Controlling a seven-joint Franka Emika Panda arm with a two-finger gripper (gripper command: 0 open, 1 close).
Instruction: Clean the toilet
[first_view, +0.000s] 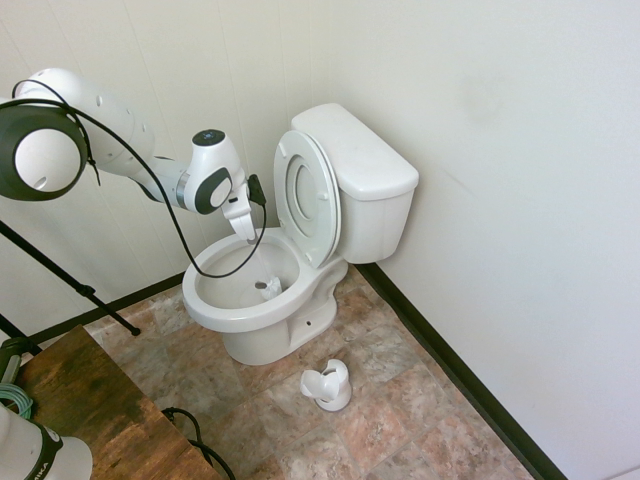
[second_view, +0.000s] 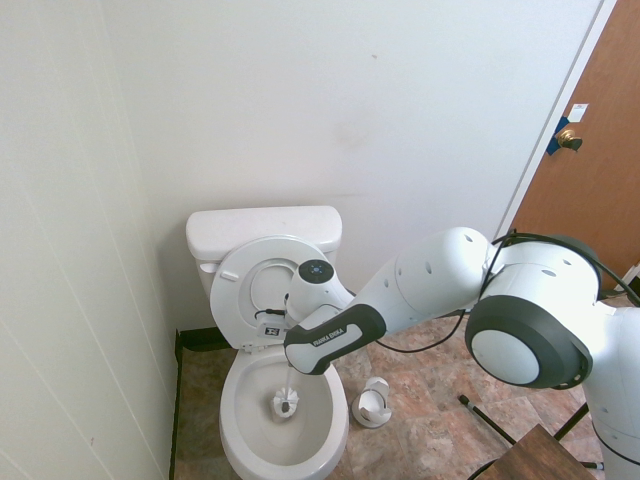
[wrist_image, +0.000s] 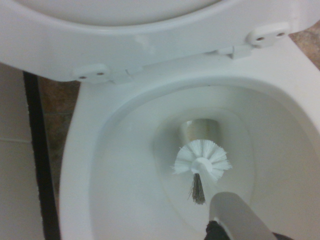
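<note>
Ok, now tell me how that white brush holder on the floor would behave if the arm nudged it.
The brush holder stands upright and looks like thin plastic, so it would probably slide lightly rather than stay put. Its rounded body might roll if knocked over. The wall looks stiff, so I'd expect little bending.

Claw (first_view: 246, 238) above, pointing downward

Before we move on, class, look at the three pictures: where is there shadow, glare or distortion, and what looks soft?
First exterior view: walls bright and washed out, toilet tank pale against them; second exterior view: wide-angle stretch, the arm looming large at right, soft shading on the wall; wrist view: brush handle blurred, bowl drain dim.
</note>
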